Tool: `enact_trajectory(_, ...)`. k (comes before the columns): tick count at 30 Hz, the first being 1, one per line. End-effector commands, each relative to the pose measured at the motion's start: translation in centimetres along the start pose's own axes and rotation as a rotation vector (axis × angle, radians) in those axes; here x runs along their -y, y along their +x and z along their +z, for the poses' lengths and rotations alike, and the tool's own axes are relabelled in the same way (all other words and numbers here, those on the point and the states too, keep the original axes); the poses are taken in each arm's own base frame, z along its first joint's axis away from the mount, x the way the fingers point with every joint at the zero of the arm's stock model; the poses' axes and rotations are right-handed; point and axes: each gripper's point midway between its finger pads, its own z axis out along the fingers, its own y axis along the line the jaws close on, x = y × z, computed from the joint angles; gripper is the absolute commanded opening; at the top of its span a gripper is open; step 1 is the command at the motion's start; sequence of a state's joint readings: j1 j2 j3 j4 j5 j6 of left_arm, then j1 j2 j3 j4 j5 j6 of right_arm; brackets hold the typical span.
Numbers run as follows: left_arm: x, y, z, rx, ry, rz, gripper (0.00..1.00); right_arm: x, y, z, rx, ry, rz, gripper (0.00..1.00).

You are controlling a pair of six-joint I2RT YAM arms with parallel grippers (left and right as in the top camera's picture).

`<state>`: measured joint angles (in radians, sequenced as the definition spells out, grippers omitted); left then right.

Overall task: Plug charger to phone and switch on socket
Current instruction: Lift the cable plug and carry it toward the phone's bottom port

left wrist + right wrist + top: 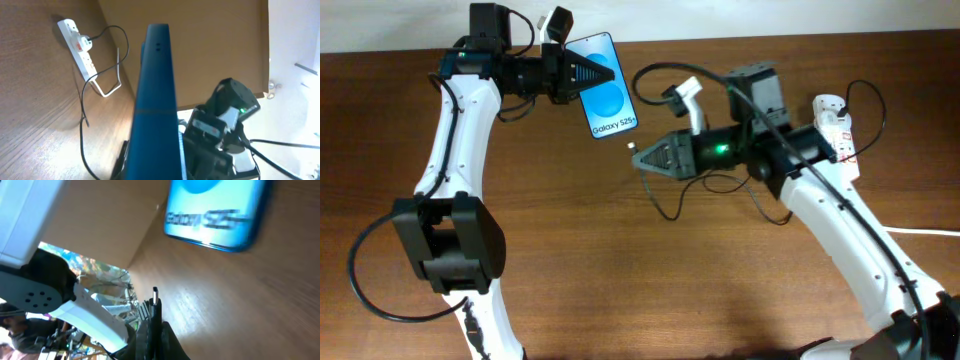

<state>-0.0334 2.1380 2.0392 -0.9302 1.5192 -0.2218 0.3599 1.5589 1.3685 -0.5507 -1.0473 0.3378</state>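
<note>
table (pixel 620 270): brown wood grain, carrying the socket and part of the cable.
left arm (pixel 455 130): white links, black joints, rising along the left side and bending right at the top.
right arm (pixel 840 225): same build, coming in from the lower right with the wrist pointing left and a green LED (pixel 720 151) glowing. It is covering part of the socket from overhead.
socket (pixel 835 125): white strip lying at the right edge, red marks showing, white plug (pixel 86 42) sitting in it, thick white cord (pixel 925 232) running off right.
phone (pixel 610 95): slim slab, black frame, blue screen facing up, black text reading along its lower end. It is sitting top centre (it's off the wood).
left gripper (pixel 582 75): clamping the phone at its upper-left edge.
charger (pixel 665 205): thin black cable, curling on the table under the right arm.
right gripper (pixel 642 157): fingers nearly together, pinching the charger just behind its tip.
tip (pixel 632 148): small, sticking out left, near the phone's lower end but apart, with nothing in between.
</note>
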Motion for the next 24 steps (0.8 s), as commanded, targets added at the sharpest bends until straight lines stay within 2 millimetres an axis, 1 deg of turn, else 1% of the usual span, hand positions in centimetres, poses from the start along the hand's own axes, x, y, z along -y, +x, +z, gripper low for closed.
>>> enact_trajectory(1, 1.0, 0.1, 0.1, -0.015, 0.054, -0.003, 0.00, 0.5, 0.0, 1.7, -0.014, -0.009, 0.040, 0.04)
enact_trajectory(2, 1.0, 0.1, 0.1, -0.015, 0.054, -0.003, 0.00, 1.0, -0.2, 1.9, 0.000, -0.024, 0.037, 0.04)
enact_trajectory(7, 1.0, 0.1, 0.1, -0.015, 0.055, -0.002, 0.00, 1.2, -0.1, 2.0, 0.006, -0.042, 0.041, 0.04)
enact_trajectory(9, 1.0, 0.1, 0.1, -0.015, 0.055, -0.002, 0.00, 1.5, -0.8, 1.6, 0.037, -0.063, 0.057, 0.04)
enact_trajectory(10, 1.0, 0.1, 0.1, -0.015, 0.054, -0.002, 0.00, 2.2, -0.9, 1.2, 0.055, -0.073, 0.079, 0.04)
enact_trajectory(11, 1.0, 0.1, 0.1, -0.015, 0.054, -0.002, 0.00, 2.6, -0.8, 1.1, 0.059, -0.075, 0.092, 0.04)
enact_trajectory(13, 1.0, 0.1, 0.1, -0.015, 0.055, -0.002, 0.00, 2.8, -0.4, 1.3, 0.054, -0.104, 0.089, 0.04)
enact_trajectory(15, 1.0, 0.1, 0.1, -0.015, 0.054, -0.002, 0.00, 2.7, -0.6, 1.2, 0.058, -0.116, 0.099, 0.04)
enact_trajectory(17, 1.0, 0.1, 0.1, -0.015, 0.055, -0.002, 0.00, 2.0, -0.9, 1.1, 0.059, -0.150, 0.092, 0.04)
enact_trajectory(22, 1.0, 0.1, 0.1, -0.015, 0.055, -0.002, 0.00, 2.1, -0.7, 1.4, 0.055, -0.153, 0.097, 0.04)
enact_trajectory(24, 1.0, 0.1, 0.1, -0.015, 0.055, -0.002, 0.00, 1.8, -0.6, 1.6, 0.047, -0.160, 0.110, 0.04)
